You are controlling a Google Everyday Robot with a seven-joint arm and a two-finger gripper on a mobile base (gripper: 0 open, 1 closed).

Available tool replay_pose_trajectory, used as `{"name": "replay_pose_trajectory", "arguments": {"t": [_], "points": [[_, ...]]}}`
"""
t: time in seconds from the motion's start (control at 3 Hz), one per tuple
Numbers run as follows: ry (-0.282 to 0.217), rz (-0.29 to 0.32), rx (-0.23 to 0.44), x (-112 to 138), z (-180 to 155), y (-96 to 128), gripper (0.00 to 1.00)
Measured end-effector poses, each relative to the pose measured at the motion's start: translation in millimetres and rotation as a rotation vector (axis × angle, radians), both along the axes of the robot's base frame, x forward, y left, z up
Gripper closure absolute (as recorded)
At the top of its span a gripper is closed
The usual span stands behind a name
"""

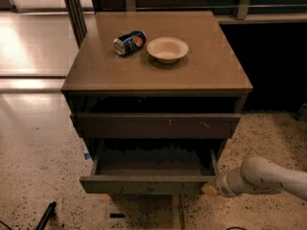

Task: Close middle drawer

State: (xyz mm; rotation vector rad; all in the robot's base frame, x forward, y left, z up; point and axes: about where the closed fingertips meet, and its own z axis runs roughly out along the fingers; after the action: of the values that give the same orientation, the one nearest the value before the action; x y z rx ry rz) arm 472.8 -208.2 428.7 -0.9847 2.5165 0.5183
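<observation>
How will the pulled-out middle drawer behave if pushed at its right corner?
The middle drawer looks rigid and shows nothing inside, so it is probably light and should slide. The pincer is by the front's right corner; pushing there, off-centre, might skew it. The cabinet looks heavy, unlikely to shift.

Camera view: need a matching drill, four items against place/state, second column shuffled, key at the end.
Items:
1. middle drawer
2. can
3. bowl
4. gripper

Place or state:
A. upright on the cabinet top, just right of the can
B. pulled well out, inside showing
C. lying on its side on the cabinet top
D. low, beside the middle drawer's front right corner

Pairs: 1-B, 2-C, 3-A, 4-D
</observation>
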Motion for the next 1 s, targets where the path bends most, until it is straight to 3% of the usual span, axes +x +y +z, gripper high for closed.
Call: {"name": "replay_pose_trajectory", "arguments": {"t": [0.67, 1.0], "points": [[-0.079, 0.100, -0.025, 51.8, 14.1, 33.2, 1.00], [-0.073, 0.090, -0.020, 48.8, 10.0, 34.8, 1.00]]}}
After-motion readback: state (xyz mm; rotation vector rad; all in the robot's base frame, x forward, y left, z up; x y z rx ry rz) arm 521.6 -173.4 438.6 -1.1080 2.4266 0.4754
